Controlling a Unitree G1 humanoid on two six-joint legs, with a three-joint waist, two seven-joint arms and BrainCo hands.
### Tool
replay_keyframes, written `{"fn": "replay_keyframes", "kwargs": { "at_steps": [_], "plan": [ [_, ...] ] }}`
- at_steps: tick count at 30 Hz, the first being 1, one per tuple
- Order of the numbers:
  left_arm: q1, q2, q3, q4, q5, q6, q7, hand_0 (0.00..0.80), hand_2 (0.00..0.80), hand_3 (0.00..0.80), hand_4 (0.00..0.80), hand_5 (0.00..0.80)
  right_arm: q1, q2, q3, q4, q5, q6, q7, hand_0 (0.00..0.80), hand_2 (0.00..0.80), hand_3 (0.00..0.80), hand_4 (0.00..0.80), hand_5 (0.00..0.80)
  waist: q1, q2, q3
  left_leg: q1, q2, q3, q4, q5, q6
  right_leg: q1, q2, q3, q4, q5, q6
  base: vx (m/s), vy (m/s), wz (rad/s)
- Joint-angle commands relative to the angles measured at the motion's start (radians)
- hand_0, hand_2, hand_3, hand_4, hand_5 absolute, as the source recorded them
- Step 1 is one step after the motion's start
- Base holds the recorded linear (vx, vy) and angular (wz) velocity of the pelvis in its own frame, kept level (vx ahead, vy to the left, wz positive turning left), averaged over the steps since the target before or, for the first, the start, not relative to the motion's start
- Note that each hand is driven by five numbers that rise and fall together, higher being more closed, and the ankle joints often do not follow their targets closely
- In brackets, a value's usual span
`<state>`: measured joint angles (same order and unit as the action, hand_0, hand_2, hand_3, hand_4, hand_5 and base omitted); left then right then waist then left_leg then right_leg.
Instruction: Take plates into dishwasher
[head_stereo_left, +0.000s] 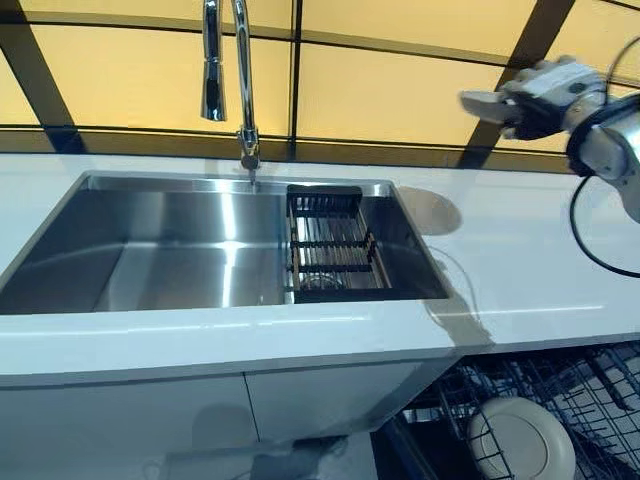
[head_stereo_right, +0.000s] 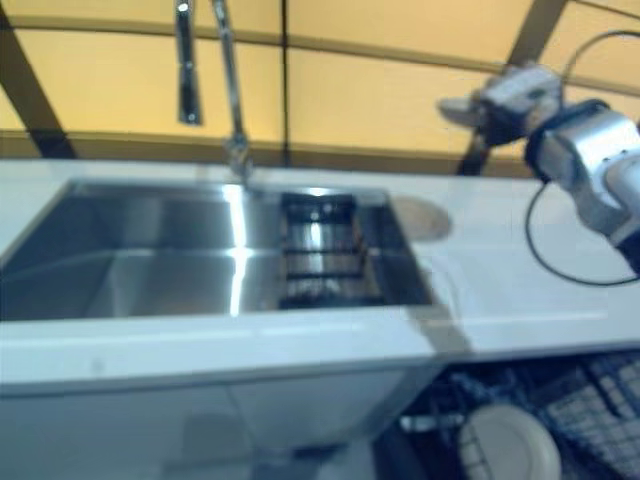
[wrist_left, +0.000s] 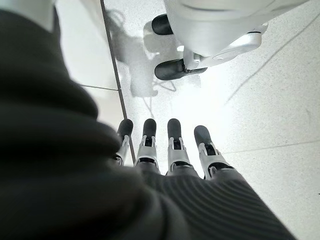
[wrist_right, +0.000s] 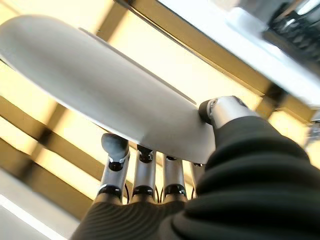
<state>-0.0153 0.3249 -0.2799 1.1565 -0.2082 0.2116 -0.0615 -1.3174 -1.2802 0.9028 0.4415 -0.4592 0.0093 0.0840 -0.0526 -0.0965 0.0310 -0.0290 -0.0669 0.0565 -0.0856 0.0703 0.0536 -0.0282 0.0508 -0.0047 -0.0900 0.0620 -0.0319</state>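
White plate (wrist_right: 100, 95) lies flat across the right hand (wrist_right: 150, 200), clamped between fingers (wrist_right: 114, 165) and thumb. Left hand (wrist_left: 165, 165) hangs empty, fingers straight.

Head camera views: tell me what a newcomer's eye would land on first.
The right robot hand, raised above the white counter against the yellow wall, pinches a white plate between thumb and fingers. Left of it lies the steel sink with a dark rack at its right end. Below the counter, another white plate sits in the open dishwasher rack.
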Motion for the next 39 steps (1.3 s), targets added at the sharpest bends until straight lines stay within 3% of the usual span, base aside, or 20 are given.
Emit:
{"fn": "replay_keyframes", "kwargs": {
  "at_steps": [1,9,13,24,34,39],
  "plan": [
    [-0.003,0.029,-0.006,0.066,0.043,0.005,-0.029,0.0,0.0,0.0,0.0,0.0,-0.008,-0.092,-0.106,0.094,0.068,0.049,-0.063,0.8,0.8,0.8,0.8,0.8,-0.008,-0.016,-0.022,0.05,0.01,-0.013,-0.002,-0.118,-0.02,0.05,-0.02,0.003,0.003,-0.04,0.094,0.038,-0.064,-0.01],
    [0.003,0.043,0.01,0.073,0.059,0.003,-0.049,0.0,0.0,0.0,0.0,0.0,0.128,-0.174,-0.23,0.137,0.253,0.022,-0.054,0.8,0.8,0.8,0.8,0.8,-0.044,-0.008,-0.022,0.062,0.016,0.014,-0.002,-0.126,-0.018,0.052,-0.01,0.032,0.003,-0.035,0.093,0.02,-0.048,-0.1],
    [0.009,0.04,0.014,0.076,0.066,-0.006,-0.05,0.0,0.0,0.0,0.0,0.0,0.28,-0.199,-0.386,0.173,0.357,0.025,-0.058,0.8,0.8,0.8,0.8,0.8,-0.065,-0.004,-0.018,0.066,0.021,0.038,-0.002,-0.131,-0.016,0.05,-0.004,0.05,0.003,-0.032,0.093,0.005,-0.041,-0.15],
    [0.014,0.061,0.029,0.075,0.069,0.001,-0.05,0.0,0.0,0.0,0.0,0.0,0.607,-0.281,-0.697,0.239,0.39,0.01,-0.069,0.8,0.8,0.8,0.8,0.8,-0.111,0.006,-0.012,0.061,0.034,0.077,-0.002,-0.131,-0.015,0.032,0.006,0.084,0.003,-0.018,0.099,-0.014,-0.032,-0.11],
    [0.003,0.08,0.037,0.08,0.087,-0.002,-0.058,0.0,0.0,0.0,0.0,0.0,1.029,-0.232,-1.056,0.297,0.41,0.015,-0.03,0.8,0.8,0.8,0.8,0.8,-0.134,0.009,0.009,0.051,0.044,0.098,-0.002,-0.129,-0.013,0.014,0.013,0.11,0.003,-0.007,0.102,-0.019,-0.044,-0.07],
    [-0.012,0.089,0.045,0.077,0.086,0.002,-0.063,0.0,0.0,0.0,0.0,0.0,1.148,-0.16,-1.14,0.255,0.477,0.025,-0.006,0.8,0.8,0.8,0.8,0.8,-0.146,0.016,0.029,0.046,0.047,0.108,-0.002,-0.128,-0.01,0.004,0.014,0.119,0.003,-0.001,0.103,-0.026,-0.051,-0.05]
  ]
}}
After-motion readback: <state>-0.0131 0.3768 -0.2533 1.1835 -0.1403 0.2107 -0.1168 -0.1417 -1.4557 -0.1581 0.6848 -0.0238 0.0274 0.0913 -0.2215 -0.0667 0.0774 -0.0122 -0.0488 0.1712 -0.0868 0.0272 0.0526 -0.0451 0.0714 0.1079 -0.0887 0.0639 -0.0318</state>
